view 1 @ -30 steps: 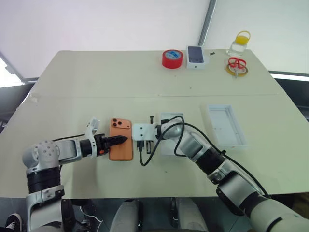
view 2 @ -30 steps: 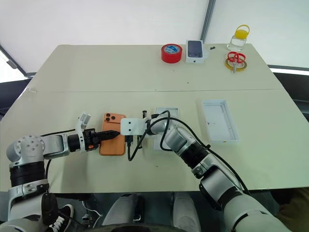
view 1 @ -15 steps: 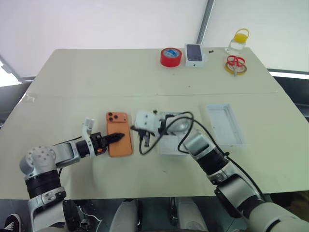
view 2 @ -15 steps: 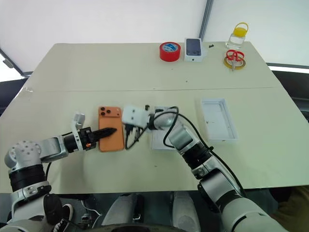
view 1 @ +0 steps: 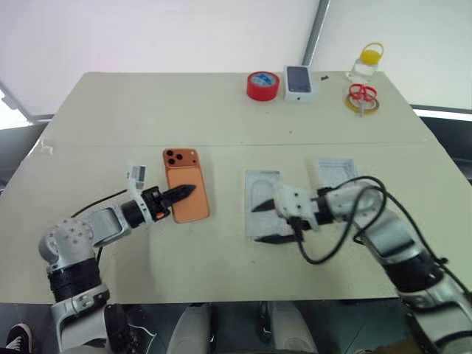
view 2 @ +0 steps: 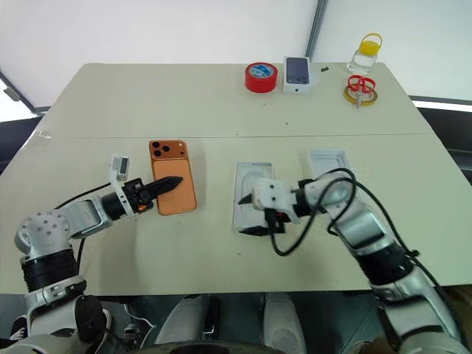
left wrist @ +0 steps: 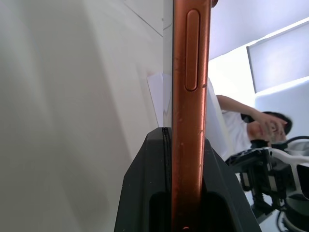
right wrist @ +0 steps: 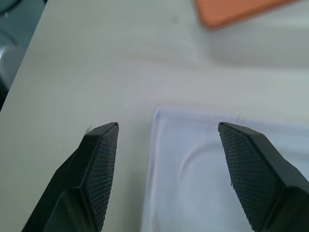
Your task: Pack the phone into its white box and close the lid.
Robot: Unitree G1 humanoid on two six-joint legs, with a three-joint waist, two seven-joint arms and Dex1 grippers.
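Note:
The orange phone (view 1: 186,193) lies camera side up at the table's left middle. My left gripper (view 1: 181,193) is shut on its near long edge, and the left wrist view has that edge (left wrist: 191,72) pinched between the black fingers (left wrist: 145,193). I cannot tell whether the phone is off the table. The white box (view 1: 263,193), with its oval-recess insert, sits at the centre. My right gripper (view 1: 258,223) is open at the box's near end, with nothing between its fingers (right wrist: 99,159). The lid (view 1: 333,168) lies inside up to the right, partly hidden behind my right arm.
At the far edge stand a red tape roll (view 1: 263,85), a small white box with a dark phone picture (view 1: 299,81), red scissors on a yellow tape ring (view 1: 361,99) and a clear yellow-capped bottle (view 1: 366,65). A person (left wrist: 246,121) is beside the table.
My right gripper left the phone's right side, swung right to the white box's near end and opened. My left gripper closed on the phone and rose slightly.

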